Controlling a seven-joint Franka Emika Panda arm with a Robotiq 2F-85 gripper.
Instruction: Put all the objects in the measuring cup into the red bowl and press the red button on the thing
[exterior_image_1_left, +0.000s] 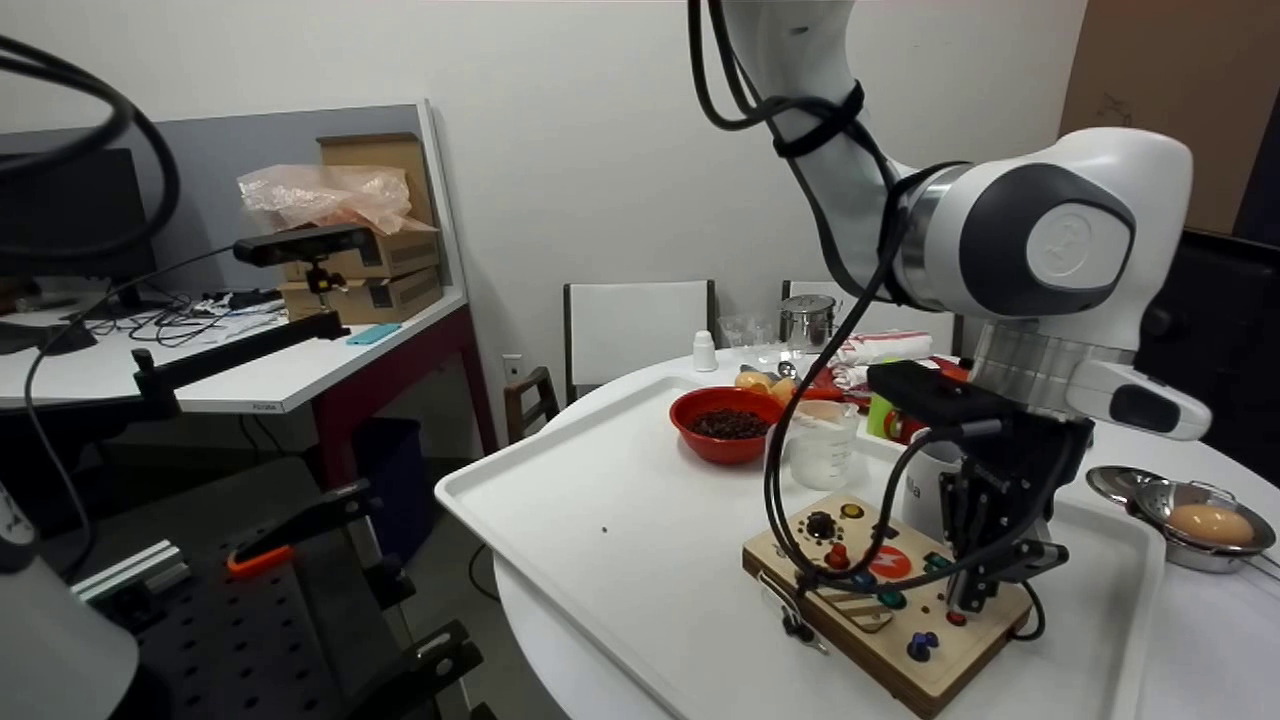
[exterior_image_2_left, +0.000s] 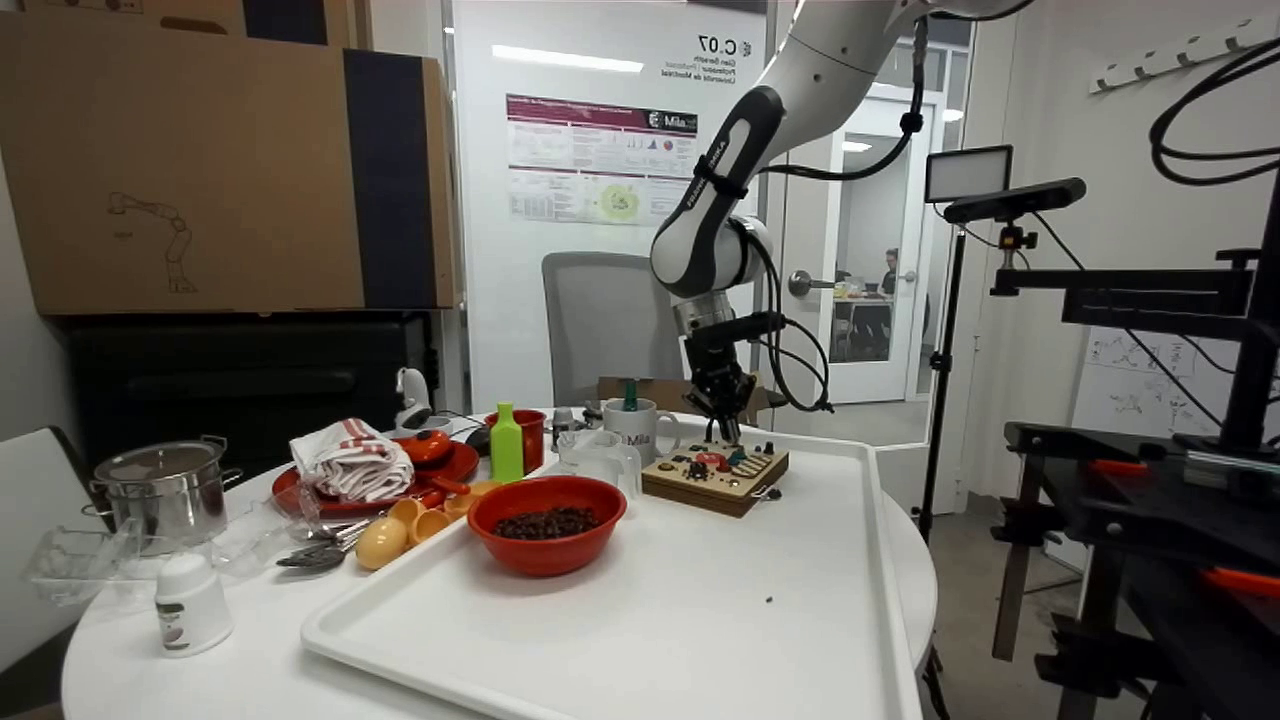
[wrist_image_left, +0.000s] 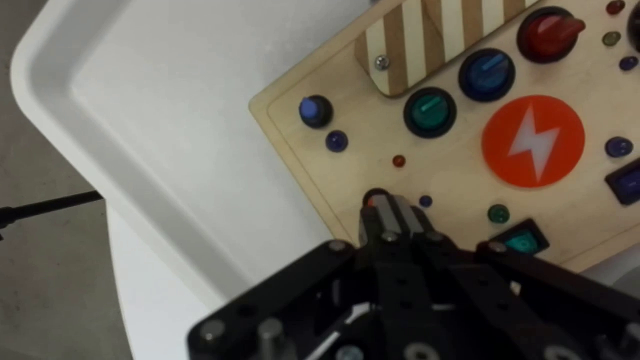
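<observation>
So the tool (wrist_image_left: 396, 210) is sitting narrow, tips together and nothing showing between them, with the wooden board (wrist_image_left: 450, 162) lying right below, long axis slanting toward upper right in the wrist view. The red button (wrist_image_left: 371, 199) is peeking out just left of those tips, near a short end; contact isn't showing clearly. Dark pieces (exterior_image_2_left: 545, 523) are already sitting in the red bowl (exterior_image_2_left: 545, 560), so the next move's probably calling for a straight push down.

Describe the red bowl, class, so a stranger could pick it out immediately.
On the round table lies a white tray. On it, near the translucent measuring cup, sits the wide red bowl. Unlike the red dish under the towel, it holds small dark pieces.
</observation>
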